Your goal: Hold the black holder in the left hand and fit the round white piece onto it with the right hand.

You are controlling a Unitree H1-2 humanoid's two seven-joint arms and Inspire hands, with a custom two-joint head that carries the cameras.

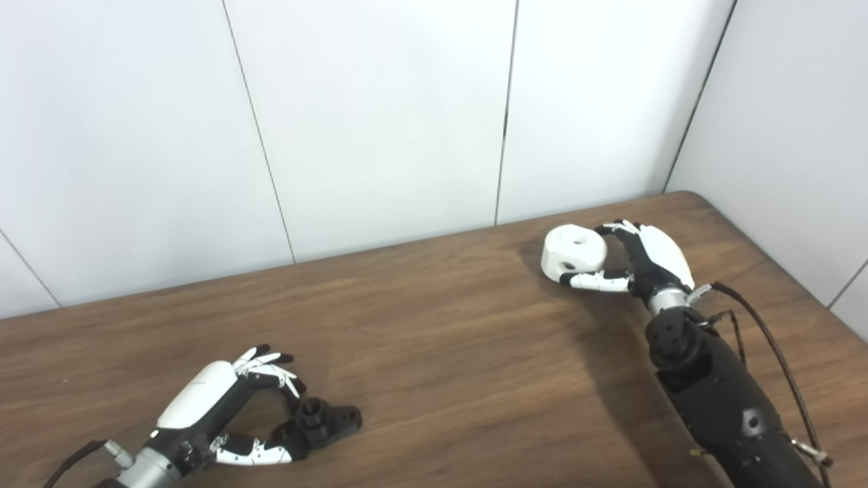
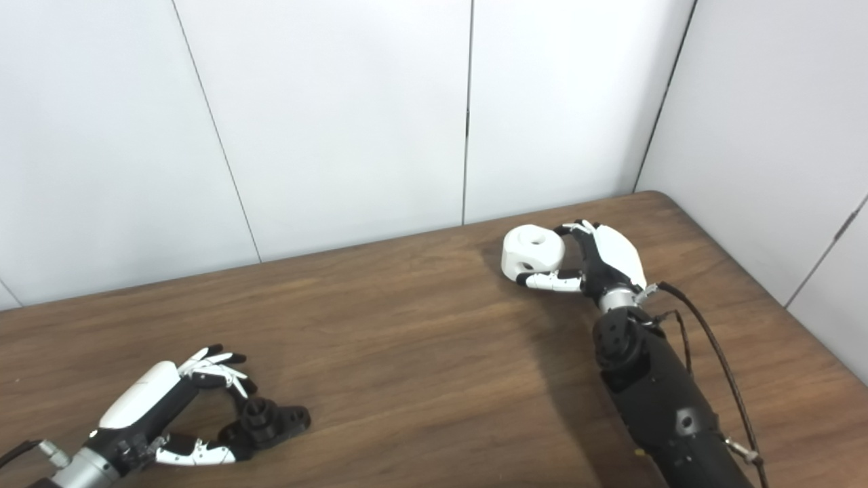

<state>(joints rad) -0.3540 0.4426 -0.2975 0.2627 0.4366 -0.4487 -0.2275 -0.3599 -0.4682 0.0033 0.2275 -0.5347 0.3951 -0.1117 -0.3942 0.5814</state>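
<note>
The black holder, a small base with a short round post, lies on the wooden table at the front left. My left hand is closed around its left side, fingers curled over the post and thumb against the base. At the back right, the round white piece has a hole in its top and another in its side. My right hand grips it from the right, thumb under its lower edge and fingers curled round its far side. Whether it still touches the table is unclear.
White wall panels stand directly behind the table, and another wall closes the right side. The table's rounded back right corner is close to my right hand. A black cable runs along the right forearm.
</note>
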